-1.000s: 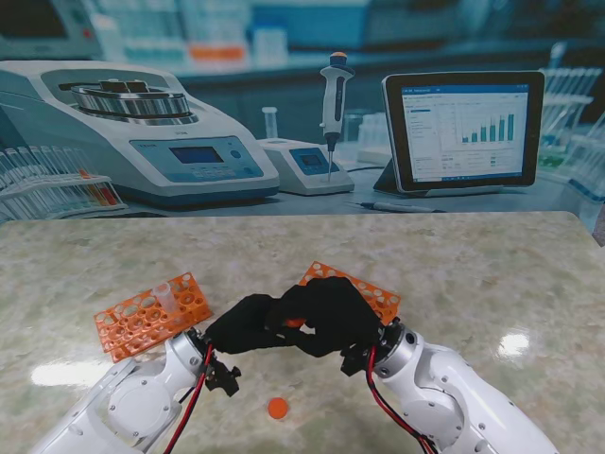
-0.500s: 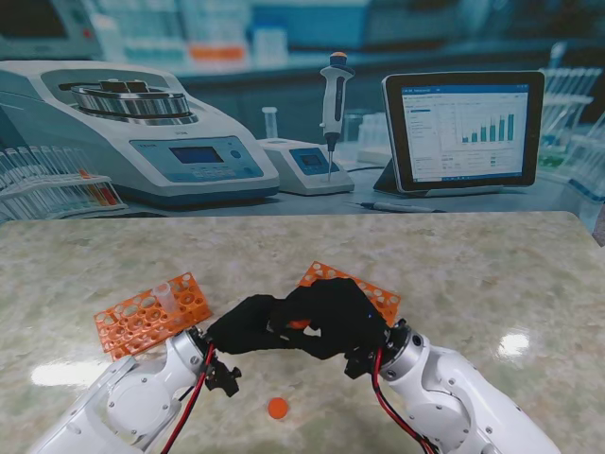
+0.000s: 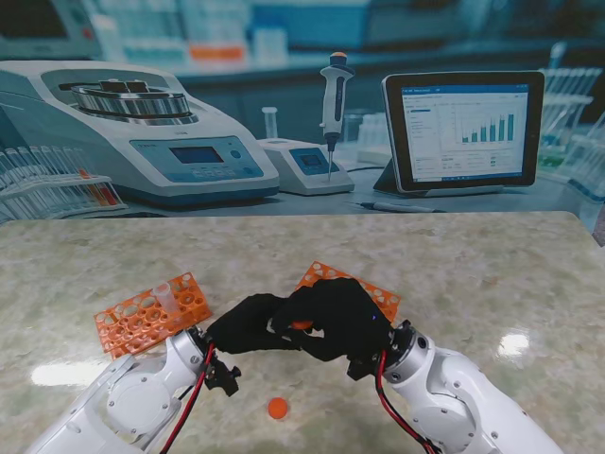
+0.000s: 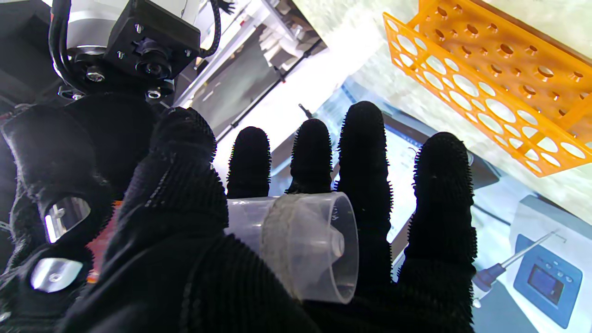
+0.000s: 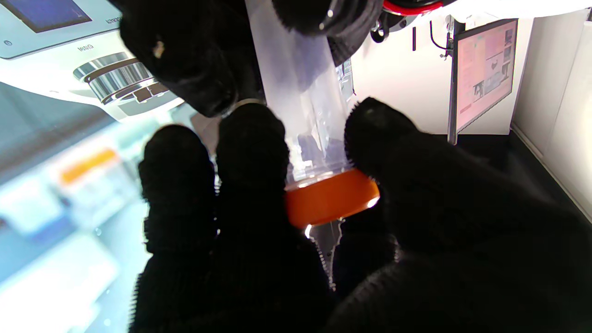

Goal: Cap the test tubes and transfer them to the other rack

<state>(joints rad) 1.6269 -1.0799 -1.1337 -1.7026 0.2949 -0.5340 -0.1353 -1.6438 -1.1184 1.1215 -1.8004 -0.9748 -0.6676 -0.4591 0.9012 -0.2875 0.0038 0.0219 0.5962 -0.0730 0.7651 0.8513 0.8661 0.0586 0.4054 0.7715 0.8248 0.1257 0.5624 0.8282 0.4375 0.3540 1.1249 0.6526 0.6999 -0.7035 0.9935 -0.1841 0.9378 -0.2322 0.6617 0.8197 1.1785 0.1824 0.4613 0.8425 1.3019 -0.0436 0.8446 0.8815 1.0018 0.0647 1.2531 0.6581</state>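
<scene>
A pale marbled counter [image 3: 492,265] carries the work, glossy enough to throw back the lights, with a printed laboratory scene standing behind its far edge.

Nearest to me a loose orange cap [image 3: 277,408] lies flat between the two forearms, apart from both. Just beyond it the hands meet over the middle of the counter. The left hand [image 3: 248,324] has its fingers [image 4: 365,152] and thumb wrapped round the body of a clear plastic test tube [image 4: 296,245], whose skirted base faces the wrist camera. The right hand [image 3: 331,315] pinches a second orange cap on the tube [image 5: 329,198] between thumb and fingertips, seated at the tube's mouth; whether it is fully tightened cannot be told.

The tube looks light, stiff and thin-walled, and probably slick, so I judge a firm hold on the mid-body is best, leaving the mouth free. The cap is small and ridged at its rim, best turned by fingertips.

To the left stands an orange rack [image 3: 151,312] with one uncapped tube [image 3: 164,293] upright in it; a right-hand rack [image 3: 364,288] lies just behind the right hand, partly hidden. Its open holes leave little margin, so a tube likely needs to go in vertically. Beyond both racks the counter is bare to its far edge, with plenty of room to lift and swing.
</scene>
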